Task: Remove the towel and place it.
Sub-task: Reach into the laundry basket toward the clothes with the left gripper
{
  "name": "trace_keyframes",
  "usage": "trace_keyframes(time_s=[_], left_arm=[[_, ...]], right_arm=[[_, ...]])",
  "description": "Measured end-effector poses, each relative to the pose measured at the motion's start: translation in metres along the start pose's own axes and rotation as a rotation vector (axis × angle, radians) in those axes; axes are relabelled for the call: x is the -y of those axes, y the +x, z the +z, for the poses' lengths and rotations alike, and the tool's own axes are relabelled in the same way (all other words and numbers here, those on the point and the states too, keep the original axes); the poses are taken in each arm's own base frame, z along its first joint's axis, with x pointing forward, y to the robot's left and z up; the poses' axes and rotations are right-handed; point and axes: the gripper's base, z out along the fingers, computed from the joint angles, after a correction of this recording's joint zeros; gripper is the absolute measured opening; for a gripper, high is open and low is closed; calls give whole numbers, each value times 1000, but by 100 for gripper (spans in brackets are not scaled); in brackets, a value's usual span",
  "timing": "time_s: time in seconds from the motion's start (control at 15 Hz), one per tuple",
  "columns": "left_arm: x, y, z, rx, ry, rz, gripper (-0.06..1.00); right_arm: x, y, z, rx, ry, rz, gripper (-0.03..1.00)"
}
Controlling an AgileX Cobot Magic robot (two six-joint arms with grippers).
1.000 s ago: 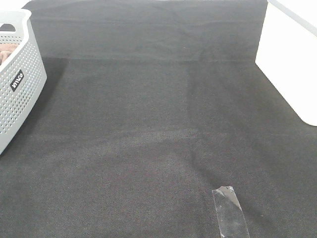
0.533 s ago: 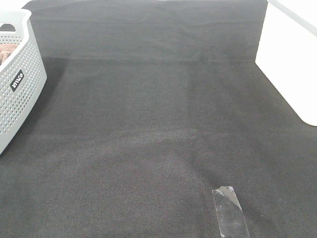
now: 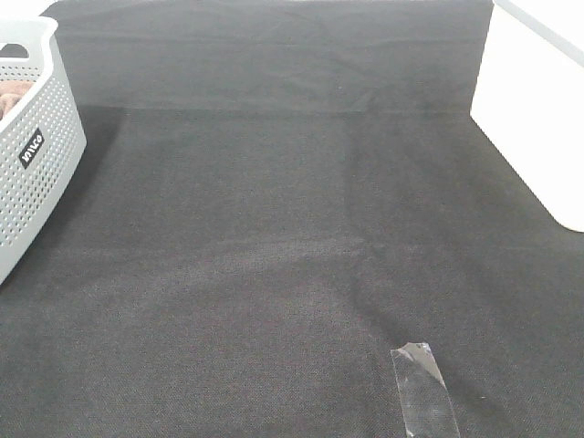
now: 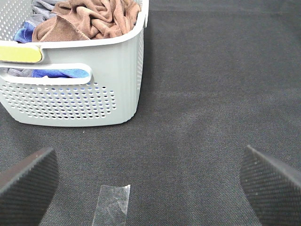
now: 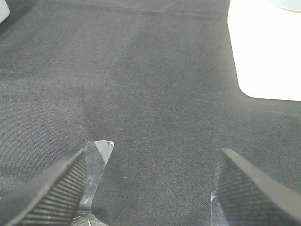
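Observation:
The brown towel (image 4: 89, 19) lies bunched inside the grey perforated basket (image 4: 94, 89), on top of blue and grey cloth. In the high view only a sliver of the towel (image 3: 11, 96) shows inside the basket (image 3: 36, 155) at the far left edge. My left gripper (image 4: 150, 188) is open and empty, hovering over the dark mat a short way in front of the basket. My right gripper (image 5: 150, 188) is open and empty over the mat. Neither gripper shows in the high view.
A dark cloth mat (image 3: 292, 228) covers the table. A strip of clear tape (image 3: 424, 388) is stuck near the front right; another strip (image 4: 112, 205) lies before the basket. A white surface (image 3: 538, 109) borders the mat at the right.

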Motion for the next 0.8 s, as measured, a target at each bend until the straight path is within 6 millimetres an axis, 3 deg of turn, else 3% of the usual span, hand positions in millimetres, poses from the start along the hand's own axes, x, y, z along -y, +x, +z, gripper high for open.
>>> trace_keyframes(time_s=[0.6,0.8], left_arm=[[0,0,0,0,-1,2,99],[-1,-14,2,-88,-5,170,99]], right_arm=[[0,0,0,0,0,0,70],[0,0,0,0,0,0,70]])
